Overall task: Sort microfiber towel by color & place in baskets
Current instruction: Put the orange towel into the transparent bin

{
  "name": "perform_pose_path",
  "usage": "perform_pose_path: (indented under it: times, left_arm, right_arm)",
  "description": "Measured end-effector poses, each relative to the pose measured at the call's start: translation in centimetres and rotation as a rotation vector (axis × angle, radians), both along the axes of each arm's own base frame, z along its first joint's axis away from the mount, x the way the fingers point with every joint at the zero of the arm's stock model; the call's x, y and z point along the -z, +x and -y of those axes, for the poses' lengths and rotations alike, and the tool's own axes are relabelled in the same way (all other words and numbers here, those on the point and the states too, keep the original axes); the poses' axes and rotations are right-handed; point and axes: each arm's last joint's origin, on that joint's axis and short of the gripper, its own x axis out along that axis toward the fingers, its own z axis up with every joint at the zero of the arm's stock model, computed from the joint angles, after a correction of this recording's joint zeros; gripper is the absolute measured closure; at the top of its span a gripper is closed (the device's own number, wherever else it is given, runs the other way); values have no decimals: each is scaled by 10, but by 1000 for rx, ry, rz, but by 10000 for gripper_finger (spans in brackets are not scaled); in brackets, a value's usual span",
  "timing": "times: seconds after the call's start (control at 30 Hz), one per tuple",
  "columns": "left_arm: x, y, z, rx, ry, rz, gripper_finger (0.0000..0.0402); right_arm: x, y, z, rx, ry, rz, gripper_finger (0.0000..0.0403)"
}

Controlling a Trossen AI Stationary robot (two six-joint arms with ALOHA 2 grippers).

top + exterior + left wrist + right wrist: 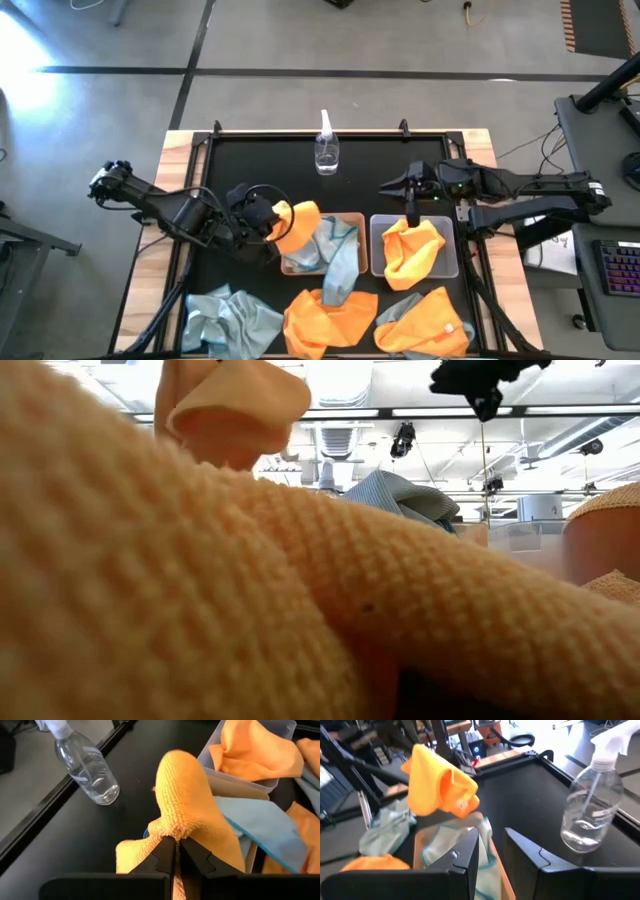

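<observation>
Soft and limp, the orange towel (pixel 297 226) droops from the clenched left gripper (pixel 272 222) above the tan basket (pixel 290 265), best pinched at a fold.

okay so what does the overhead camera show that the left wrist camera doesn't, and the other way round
Only the high view shows the whole black table, the blue-grey towel at its near edge, and the right gripper, empty above the grey basket. Only the left wrist view shows the left gripper up close, jaws shut on the orange towel. Both show that towel, the spray bottle, the tan basket and the grey basket.
</observation>
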Motion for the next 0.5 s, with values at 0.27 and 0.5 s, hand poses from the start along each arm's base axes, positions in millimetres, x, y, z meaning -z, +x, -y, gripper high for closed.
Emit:
perform_pose_path:
  times: [0.27, 0.5]
  left_arm:
    - [-2, 0, -2, -36, 76, 30, 401]
    - [-16, 5, -1, -25, 84, 96, 401]
  right_arm:
    - [8, 30, 1, 0, 7, 35, 321]
    - [7, 54, 2, -7, -10, 32, 321]
